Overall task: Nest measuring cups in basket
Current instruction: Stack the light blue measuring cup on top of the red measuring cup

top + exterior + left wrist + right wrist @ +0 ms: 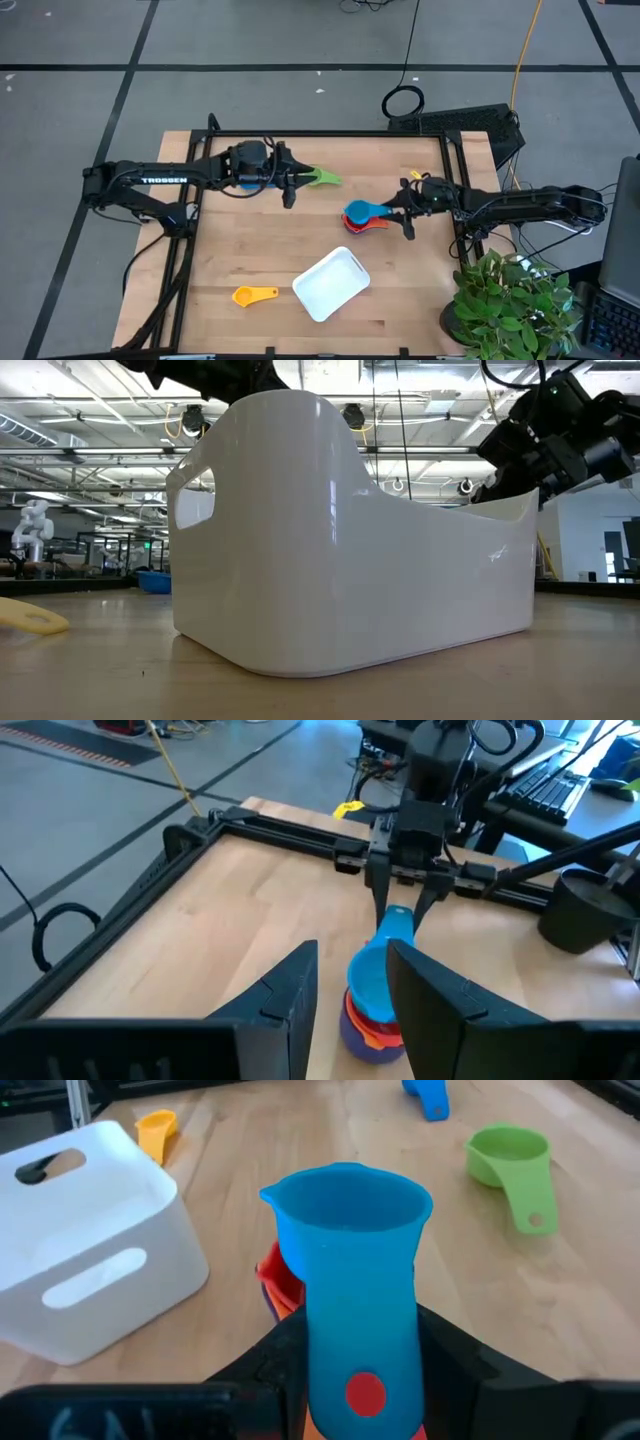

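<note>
Fingers of the right gripper (403, 213) are clamped on the flat handle of the light blue measuring cup (360, 211), one finger on each side of it, as both wrist views show. That cup is held just above a small stack (366, 225) in which a red and an orange cup can be made out, with a darker one at the bottom in the left wrist view. Seen from above, the stack stands at about three o'clock from the table's centre, with the right arm reaching in from the three o'clock edge.

Fingers of the left gripper (289, 183) stand apart with nothing between them, up near eleven o'clock. Just beyond their tips at twelve o'clock lies the green measuring cup (322, 178), upright on the wood (240, 250). A blue cup (428, 1096) lies near it, mostly hidden under the left gripper from above.

At about six o'clock stands the white basket (331, 284), turned at an angle, and nothing shows in it from above. A yellow measuring cup (254, 295) lies beside it at seven o'clock, apart from it.
</note>
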`<action>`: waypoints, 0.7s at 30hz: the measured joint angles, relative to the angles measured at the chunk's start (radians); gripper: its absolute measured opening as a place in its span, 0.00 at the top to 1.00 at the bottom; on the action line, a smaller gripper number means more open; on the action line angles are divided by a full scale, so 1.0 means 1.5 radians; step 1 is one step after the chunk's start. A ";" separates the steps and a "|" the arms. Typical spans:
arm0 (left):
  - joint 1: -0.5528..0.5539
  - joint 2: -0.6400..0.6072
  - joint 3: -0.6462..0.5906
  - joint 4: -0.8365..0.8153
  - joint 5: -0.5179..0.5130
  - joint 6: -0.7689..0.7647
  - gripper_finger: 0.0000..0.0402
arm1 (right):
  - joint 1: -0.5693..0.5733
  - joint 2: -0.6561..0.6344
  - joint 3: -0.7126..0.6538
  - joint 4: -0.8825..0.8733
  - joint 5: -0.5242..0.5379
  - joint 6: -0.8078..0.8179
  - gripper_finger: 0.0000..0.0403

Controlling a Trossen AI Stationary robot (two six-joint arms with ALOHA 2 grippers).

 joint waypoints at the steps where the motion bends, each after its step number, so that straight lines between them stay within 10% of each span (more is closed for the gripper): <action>1: 0.001 0.000 0.000 0.000 0.000 0.000 0.69 | 0.000 0.000 -0.001 0.002 0.000 0.000 0.70; 21: 0.005 0.000 0.001 -0.032 -0.005 0.008 0.69 | 0.017 0.000 -0.013 0.012 -0.001 -0.011 0.51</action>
